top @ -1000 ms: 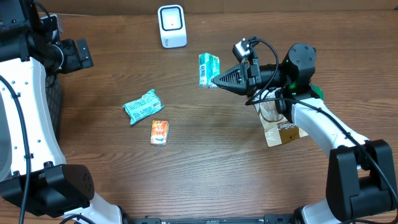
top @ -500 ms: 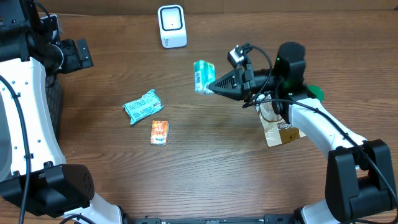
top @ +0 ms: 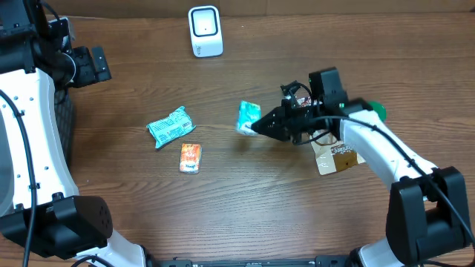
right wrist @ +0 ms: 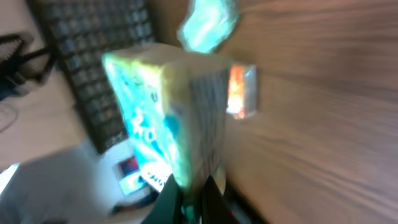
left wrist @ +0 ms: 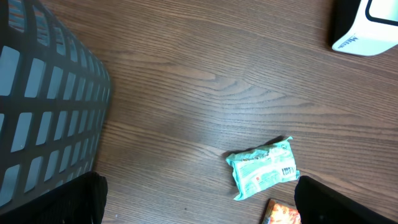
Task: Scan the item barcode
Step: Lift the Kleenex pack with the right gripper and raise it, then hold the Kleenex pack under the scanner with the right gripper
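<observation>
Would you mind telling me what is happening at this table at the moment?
A barcode scan is under way. The right tool is shut on a small teal box and holds it at mid-table, well short of the white scanner at the far edge. The left tool is open and empty, off to the left beside a dark mesh basket. A teal packet and an orange packet lie on the table, and a brown packet lies under the right arm.
</observation>
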Motion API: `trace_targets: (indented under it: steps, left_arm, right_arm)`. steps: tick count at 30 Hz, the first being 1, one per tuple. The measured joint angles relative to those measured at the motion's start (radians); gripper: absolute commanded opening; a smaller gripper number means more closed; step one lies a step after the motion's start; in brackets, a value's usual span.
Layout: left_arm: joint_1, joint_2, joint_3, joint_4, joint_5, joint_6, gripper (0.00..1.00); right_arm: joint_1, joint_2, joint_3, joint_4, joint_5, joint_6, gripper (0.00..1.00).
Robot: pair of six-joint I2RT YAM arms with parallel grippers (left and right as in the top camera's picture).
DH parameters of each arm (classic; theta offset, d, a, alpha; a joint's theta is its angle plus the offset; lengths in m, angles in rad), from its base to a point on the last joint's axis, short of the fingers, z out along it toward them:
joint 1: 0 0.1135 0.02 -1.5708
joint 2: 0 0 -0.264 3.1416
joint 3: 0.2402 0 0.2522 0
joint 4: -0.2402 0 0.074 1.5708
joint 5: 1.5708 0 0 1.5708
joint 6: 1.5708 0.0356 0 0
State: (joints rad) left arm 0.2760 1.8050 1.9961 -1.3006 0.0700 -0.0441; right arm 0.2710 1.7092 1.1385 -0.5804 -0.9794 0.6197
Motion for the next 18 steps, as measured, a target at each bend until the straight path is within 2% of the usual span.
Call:
trace_targets:
  steps: [4, 9, 15, 18]
  left_arm:
    - [0.0, 0.0, 0.0, 0.0, 0.0, 0.0, 0.99]
    - [0.0, 0.0, 0.0, 0.0, 0.0, 0.0, 1.0]
    - [0.0, 0.0, 0.0, 0.001, 0.0, 0.0, 0.99]
    - [0.0, 0.0, 0.0, 0.003, 0.0, 0.0, 1.0]
  right_arm:
    - [0.03, 0.025, 0.257, -0.301, 0.23, -0.116, 0.04]
    - [0.1, 0.103, 0.657, -0.514, 0.525, -0.203, 0.04]
    - [0.19, 0.307, 1.097, -0.606, 0.885, -0.298, 0.04]
    - [0.226, 0.412, 1.195, -0.521, 1.056, -0.389, 0.04]
